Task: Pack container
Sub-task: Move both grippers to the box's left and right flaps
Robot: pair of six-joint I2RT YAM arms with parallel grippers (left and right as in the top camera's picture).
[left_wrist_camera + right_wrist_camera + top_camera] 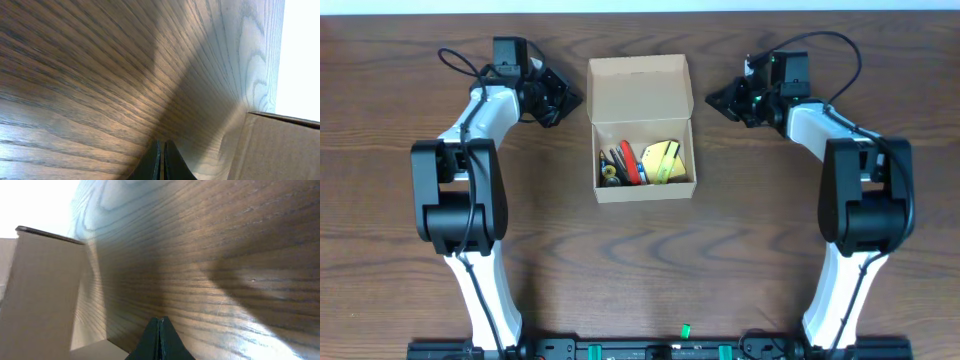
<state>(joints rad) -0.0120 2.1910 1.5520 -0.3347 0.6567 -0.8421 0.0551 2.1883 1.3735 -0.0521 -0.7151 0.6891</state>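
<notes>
The tan cardboard container point(642, 128) sits at the table's middle back, its flap lid point(639, 88) folded open toward the far edge. Inside lie several small stationery items: yellow point(666, 160), red point(630, 163) and dark pieces. My left gripper point(570, 101) is shut and empty, just left of the lid; the box wall shows in the left wrist view point(280, 147) beside the shut fingers point(162, 150). My right gripper point(715, 100) is shut and empty, just right of the lid; the right wrist view shows the box point(45, 290) left of its fingers point(160, 325).
The dark wood table point(640, 260) carries only the box. Its far edge point(640, 8) lies close behind both grippers. The arm bases stand at the front left point(460, 210) and front right point(860, 210).
</notes>
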